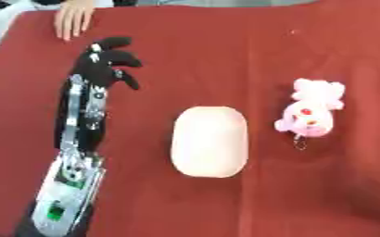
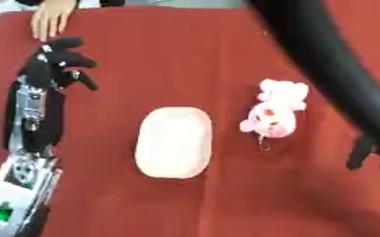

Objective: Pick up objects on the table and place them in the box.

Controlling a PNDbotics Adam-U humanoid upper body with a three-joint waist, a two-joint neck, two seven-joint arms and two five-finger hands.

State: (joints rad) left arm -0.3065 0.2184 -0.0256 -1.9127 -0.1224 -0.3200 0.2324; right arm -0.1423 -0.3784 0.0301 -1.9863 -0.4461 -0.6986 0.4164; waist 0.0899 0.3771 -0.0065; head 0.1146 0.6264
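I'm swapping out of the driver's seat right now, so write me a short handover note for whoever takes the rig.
Left hand: open, holding nothing, over the cloth at far left.
Right hand: only partly seen at the right edge of the right eye view; fingers unclear, nothing seen in it.
Pink plush toy: lying on the red cloth, right of the white oval box at centre.
Done: nothing seen in the box.
Left: pick up the toy and put it in the box.

Both views are evenly and brightly lit from overhead, and only faint, soft shadows are cast on the red tablecloth (image 1: 225, 55). Overall softness and blur are observed, with edges smeared on the pink plush toy (image 1: 310, 114) and the pale oval object (image 1: 210, 141), whose surface is washed out. No strong glare is seen.
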